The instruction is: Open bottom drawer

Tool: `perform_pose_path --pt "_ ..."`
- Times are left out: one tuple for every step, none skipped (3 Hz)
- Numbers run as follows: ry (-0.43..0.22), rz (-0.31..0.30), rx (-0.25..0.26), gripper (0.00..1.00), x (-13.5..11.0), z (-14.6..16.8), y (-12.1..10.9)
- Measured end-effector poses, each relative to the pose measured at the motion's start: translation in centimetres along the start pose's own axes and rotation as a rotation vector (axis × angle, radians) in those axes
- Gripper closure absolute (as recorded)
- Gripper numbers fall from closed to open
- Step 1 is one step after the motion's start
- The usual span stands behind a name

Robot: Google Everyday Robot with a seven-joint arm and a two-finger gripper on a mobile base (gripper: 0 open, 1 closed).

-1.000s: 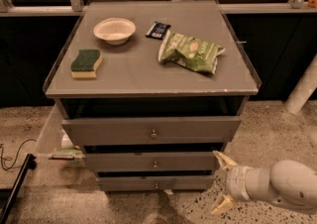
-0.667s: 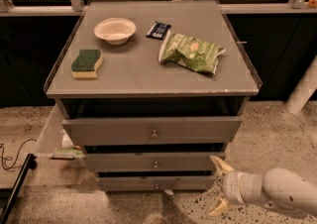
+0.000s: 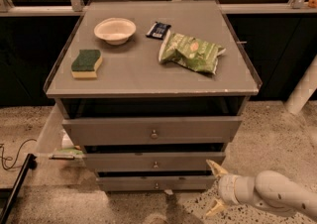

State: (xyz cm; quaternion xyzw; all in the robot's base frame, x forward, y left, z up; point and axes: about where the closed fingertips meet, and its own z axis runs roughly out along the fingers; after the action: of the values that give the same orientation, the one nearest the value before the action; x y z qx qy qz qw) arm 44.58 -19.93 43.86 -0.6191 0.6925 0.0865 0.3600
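Observation:
The grey cabinet has three drawers. The bottom drawer (image 3: 148, 183) is the slimmest front panel, low near the floor, with a small round metal knob (image 3: 157, 186) at its centre. Its front stands about flush with the drawer above. My gripper (image 3: 215, 189) comes in from the lower right on a white arm, just right of the bottom drawer's right end. Its two pale fingers are spread apart, one (image 3: 216, 168) up by the middle drawer's corner, one (image 3: 215, 208) down by the floor. It holds nothing.
The cabinet top (image 3: 133, 77) carries a white bowl (image 3: 115, 30), a green and yellow sponge (image 3: 86, 63), a green chip bag (image 3: 190, 52) and a dark snack packet (image 3: 158, 29). The middle drawer (image 3: 153, 161) and top drawer (image 3: 151, 130) sit above. A black stand and cable (image 3: 15, 178) lie at the left on the speckled floor.
My gripper and arm have shifted a little to the left, closer to the right end of the lower drawers. The drawers have not moved.

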Motion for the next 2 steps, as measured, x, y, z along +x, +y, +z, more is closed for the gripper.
perform_pose_path --pt "0.002 -0.02 -0.042 0.0 -0.3 1.2 1.0" --pt "0.037 -0.023 -0.075 0.0 2.3 4.5 2.1"
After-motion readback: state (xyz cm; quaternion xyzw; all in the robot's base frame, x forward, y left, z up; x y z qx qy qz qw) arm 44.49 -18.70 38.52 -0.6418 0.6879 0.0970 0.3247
